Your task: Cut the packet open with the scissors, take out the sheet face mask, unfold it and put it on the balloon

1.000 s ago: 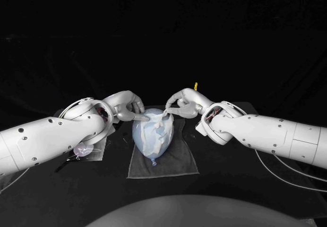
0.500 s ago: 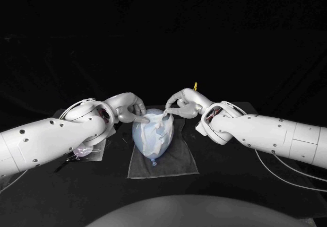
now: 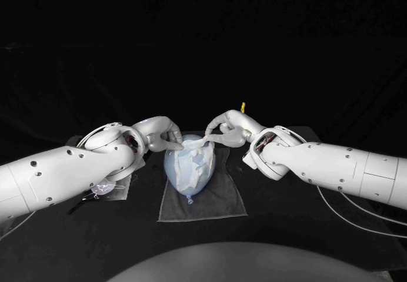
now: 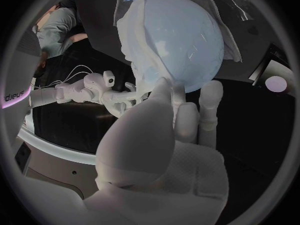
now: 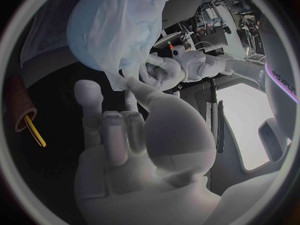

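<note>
In the head view, the pale blue balloon point(image 3: 185, 173) is laid on a grey cloth point(image 3: 216, 205), its long side running from far to near. Its fat end is kept far off between the left hand point(image 3: 161, 134) and the right hand point(image 3: 227, 126), and its knot is pointed at the robot. In the left wrist view, the white sheet mask point(image 4: 134, 40) is pinched at its edge by the left thumb and a finger, beside the round end. In the right wrist view, the other edge is pinched by the right hand, and the mask is draped over the balloon.
</note>
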Tool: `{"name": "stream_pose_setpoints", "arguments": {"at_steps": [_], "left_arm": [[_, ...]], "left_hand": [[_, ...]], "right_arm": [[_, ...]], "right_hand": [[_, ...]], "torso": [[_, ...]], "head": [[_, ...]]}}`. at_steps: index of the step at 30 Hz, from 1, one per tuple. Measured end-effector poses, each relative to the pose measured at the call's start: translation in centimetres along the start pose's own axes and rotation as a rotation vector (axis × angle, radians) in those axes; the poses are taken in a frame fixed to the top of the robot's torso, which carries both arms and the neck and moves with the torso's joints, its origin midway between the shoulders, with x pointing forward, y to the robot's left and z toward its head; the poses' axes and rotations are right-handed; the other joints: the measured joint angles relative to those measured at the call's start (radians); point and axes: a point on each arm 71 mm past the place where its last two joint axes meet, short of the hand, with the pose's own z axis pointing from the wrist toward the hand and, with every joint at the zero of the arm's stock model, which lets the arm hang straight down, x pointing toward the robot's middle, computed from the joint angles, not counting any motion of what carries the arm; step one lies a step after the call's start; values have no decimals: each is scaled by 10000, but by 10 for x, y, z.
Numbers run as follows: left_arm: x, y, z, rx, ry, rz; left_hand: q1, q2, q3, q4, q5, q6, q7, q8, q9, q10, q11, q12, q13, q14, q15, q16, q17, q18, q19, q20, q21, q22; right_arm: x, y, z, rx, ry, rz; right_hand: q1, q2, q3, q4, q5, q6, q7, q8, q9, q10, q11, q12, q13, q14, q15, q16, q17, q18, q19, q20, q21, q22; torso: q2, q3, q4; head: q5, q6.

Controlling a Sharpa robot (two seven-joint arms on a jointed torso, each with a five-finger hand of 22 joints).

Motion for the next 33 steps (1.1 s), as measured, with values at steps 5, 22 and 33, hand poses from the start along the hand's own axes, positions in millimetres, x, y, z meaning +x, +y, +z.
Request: {"name": "stream_pose_setpoints", "arguments": {"at_steps": [5,22,33], "left_arm": [[0,-1,1,46,0,47],[-4,-2,-4,443,-489,-227],[-15,0,-14,503,-877,-973]], "left_hand": [[169,-17,357,1,-3,476,-85,-44,-175,262,-118,-13,-2,145,-67,95,260,0,124,-54,154,196],[-678,-1574,4614,-58,-59,923,-110,102,-310,820,-177,228,454,651,-187,350,1299,-148,571,-179,920,1231],[-1881,-2321,6687,-790,-19,940,-125,391,-220,858,-211,386,826,748,-213,350,1577,-148,605,-214,1053,1440]], "right_arm": [[0,0,0,-11,11,11],[-1,-2,-2,32,-6,-4],[-3,-1,-3,-54,-313,-21]], "right_hand": [[0,0,0,0,-1,-10,-9,-4,5,0,0,-5,1,0,0,35,0,0,0,0,0,0],[0,0,28,-30,-6,20,24,21,58,0,0,15,-8,-2,2,28,9,-2,0,0,0,-5],[-27,-27,56,-2,-21,3,39,19,59,0,0,13,-3,-2,2,2,8,-6,0,0,0,11]], "torso": [[-4,2,0],[0,-9,5],[0,-8,14]], "head": [[-2,0],[-14,0],[29,0]]}}
